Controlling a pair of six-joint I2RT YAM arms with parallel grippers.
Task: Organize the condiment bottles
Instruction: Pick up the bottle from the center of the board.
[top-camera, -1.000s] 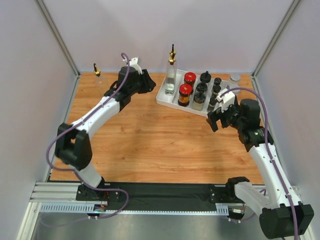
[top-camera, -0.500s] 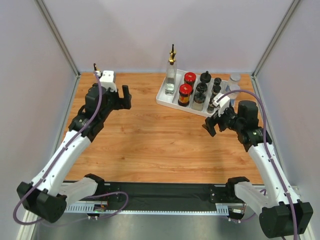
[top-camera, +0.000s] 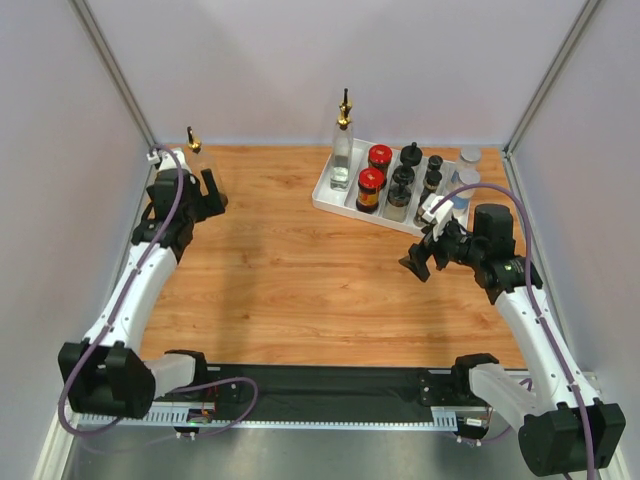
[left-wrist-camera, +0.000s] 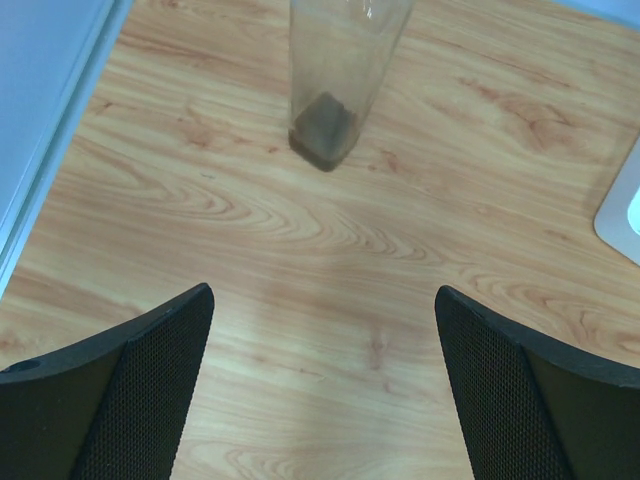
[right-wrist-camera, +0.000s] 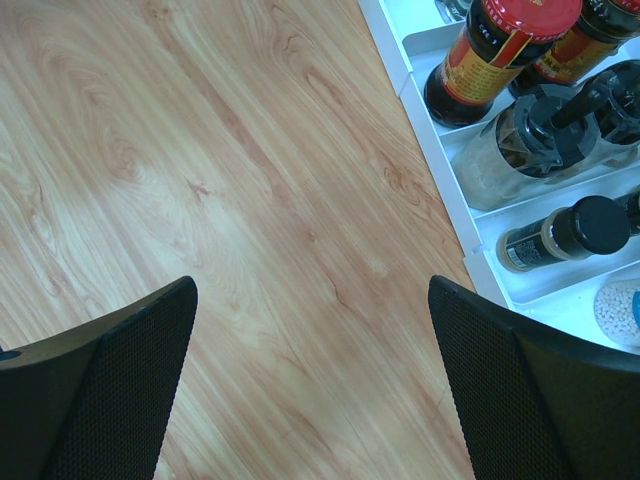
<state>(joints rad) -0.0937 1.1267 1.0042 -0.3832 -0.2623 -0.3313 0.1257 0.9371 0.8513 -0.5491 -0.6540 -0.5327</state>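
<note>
Bright even light, soft faint shadows, pale sheen on the table, sharp focus

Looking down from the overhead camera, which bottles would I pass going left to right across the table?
Lone spout bottle → second spout bottle → red-lidded jars → black-capped jars → silver-lidded shakers.

Wooden table; white tray; lone bottle
</note>
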